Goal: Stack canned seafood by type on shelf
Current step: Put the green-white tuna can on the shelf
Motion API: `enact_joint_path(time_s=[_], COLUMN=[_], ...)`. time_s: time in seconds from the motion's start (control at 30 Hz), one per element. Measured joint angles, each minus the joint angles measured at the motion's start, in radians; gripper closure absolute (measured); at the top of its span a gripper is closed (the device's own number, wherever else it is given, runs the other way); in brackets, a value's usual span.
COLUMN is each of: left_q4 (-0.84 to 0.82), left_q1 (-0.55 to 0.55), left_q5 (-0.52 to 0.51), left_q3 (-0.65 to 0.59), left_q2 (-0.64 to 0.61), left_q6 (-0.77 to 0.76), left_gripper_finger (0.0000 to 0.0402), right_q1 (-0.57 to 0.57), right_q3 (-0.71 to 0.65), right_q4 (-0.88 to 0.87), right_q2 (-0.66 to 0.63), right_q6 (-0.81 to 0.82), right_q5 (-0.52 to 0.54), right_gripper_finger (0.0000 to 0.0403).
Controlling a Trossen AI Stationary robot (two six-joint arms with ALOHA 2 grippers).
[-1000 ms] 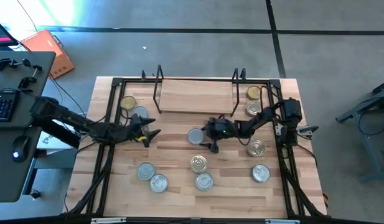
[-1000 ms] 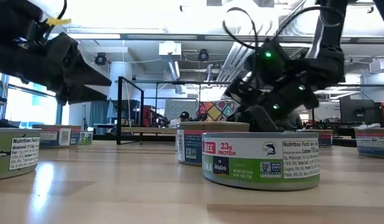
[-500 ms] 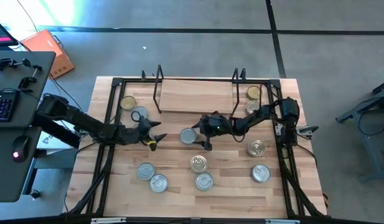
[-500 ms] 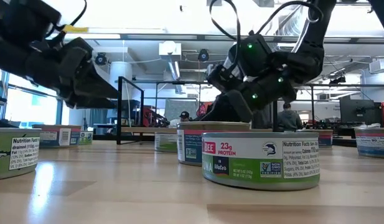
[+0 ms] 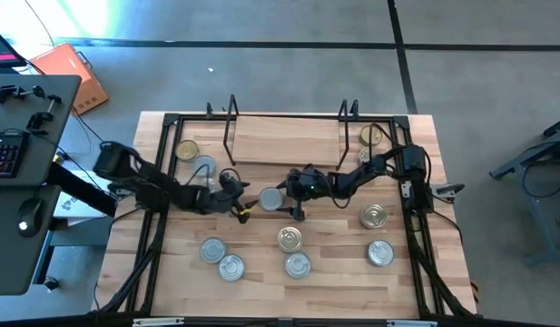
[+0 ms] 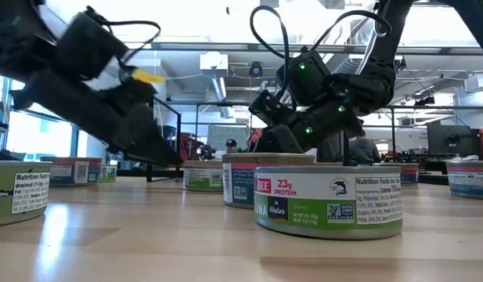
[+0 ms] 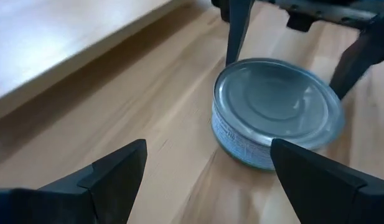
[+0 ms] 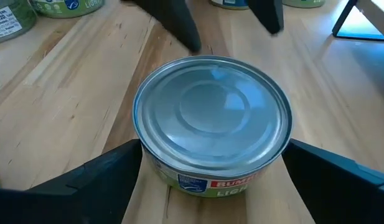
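Silver-topped tin (image 5: 272,198) has slid left inside the open right tool (image 5: 289,202); open, empty left tool (image 5: 244,204) has approached.

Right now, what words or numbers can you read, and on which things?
"23g PROTEIN", "Water", "NON GMO": front can.
"Nutrition Facts": leftmost can.
"BUM": silver-topped can between the right hand's fingers.
Fine print and the far cans' labels: too small to read.
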Motion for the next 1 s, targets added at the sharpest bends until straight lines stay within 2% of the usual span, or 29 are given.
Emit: enact_joint_path(time_s=[0.2,0.33,0.53,0.77,1.0], left_q4=[0.005,0.067,0.088,0.091,0.075], left_q1=[0.013,0.013,0.013,-0.001,-0.055], left_q5=[-0.004,0.041,0.068,0.042,0.000], left_q3=[0.086,0.098,0.099,0.102,0.101], left_q2=[0.096,0.114,0.114,0.106,0.038], left_q6=[0.056,0.078,0.089,0.105,0.159], left_gripper_finger=[0.0067,0.0067,0.0067,0.0067,0.0067], right_q1=[-0.002,-0.001,0.005,0.027,0.060], right_q3=[-0.005,-0.005,-0.002,0.000,0.001], right_q4=[-0.030,-0.033,-0.032,-0.041,-0.099], right_q2=[-0.003,-0.004,-0.002,-0.001,-0.021], right_q6=[0.006,0.013,0.031,0.057,0.079], right_q5=[0.006,0.009,0.025,0.018,0.122], right_gripper_finger=[0.0021,0.0021,0.0025,0.0053,0.0057])
